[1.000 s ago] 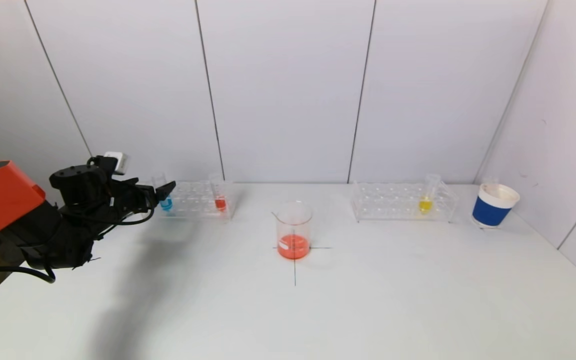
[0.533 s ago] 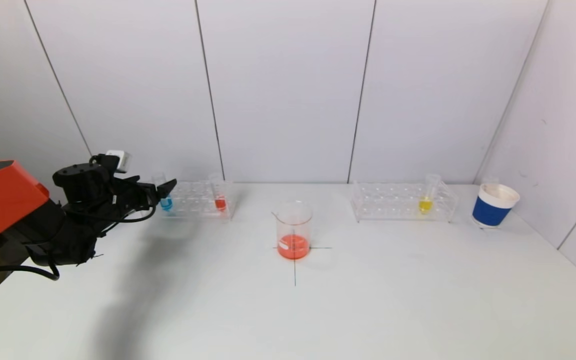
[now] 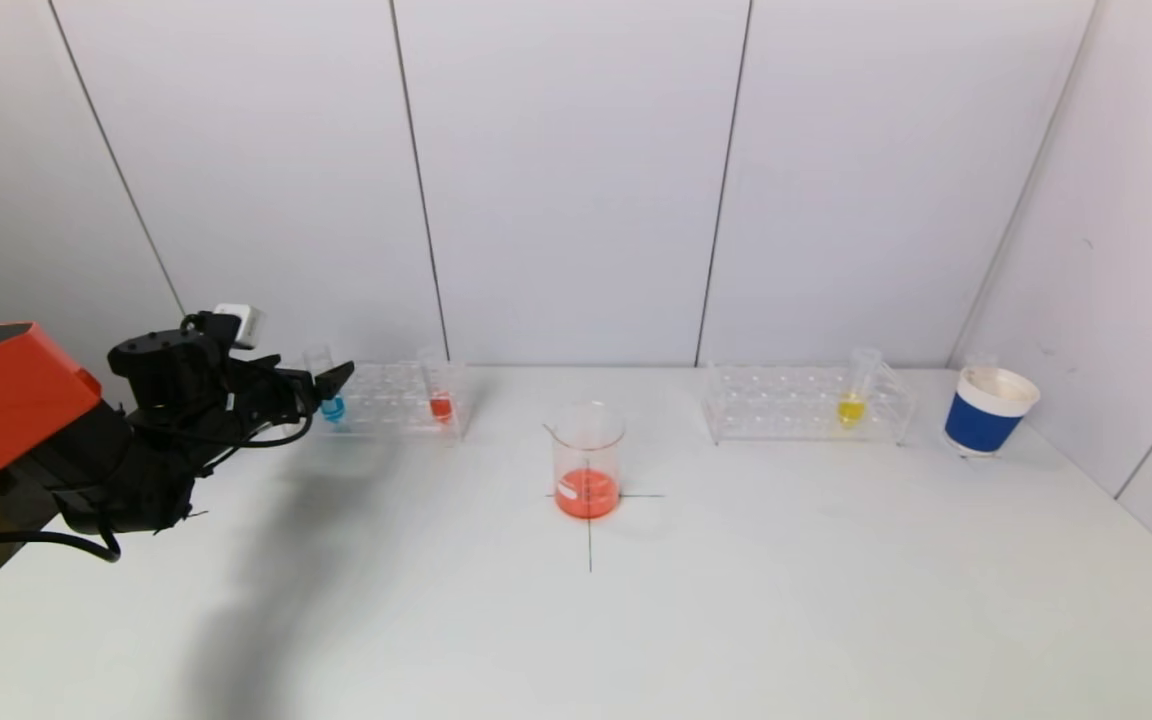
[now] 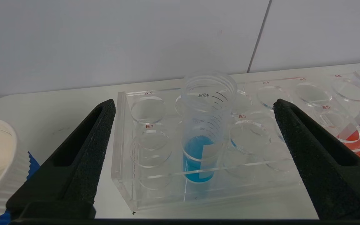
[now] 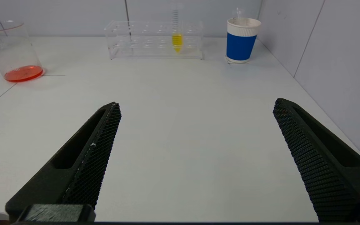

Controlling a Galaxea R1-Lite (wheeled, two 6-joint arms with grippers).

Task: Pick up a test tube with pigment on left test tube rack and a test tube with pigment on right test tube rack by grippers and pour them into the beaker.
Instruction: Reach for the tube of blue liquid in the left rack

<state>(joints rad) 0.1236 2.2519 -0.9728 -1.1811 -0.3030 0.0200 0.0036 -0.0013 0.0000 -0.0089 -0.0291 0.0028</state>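
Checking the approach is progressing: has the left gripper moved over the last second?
Barely. In the head view the left gripper has crept slightly up against the left rack, open before the blue tube.

Black left arm (image 3: 136,460) with looping cables, an orange housing, and textured black wedge-shaped gripper fingers (image 4: 83,162).

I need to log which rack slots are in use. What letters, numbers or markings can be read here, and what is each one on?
"A1", "B1", "B3", "A4": red slot labels on the left test tube rack.
"A5", "A6", "B5", and a cut-off "B6": same rack, less sharp.
"45mL": seen mirrored on the test tube with blue pigment; its lower graduation numbers are too small to read.
Beaker: white marking, unreadable.
Right test tube rack, blue cup: no readable text.
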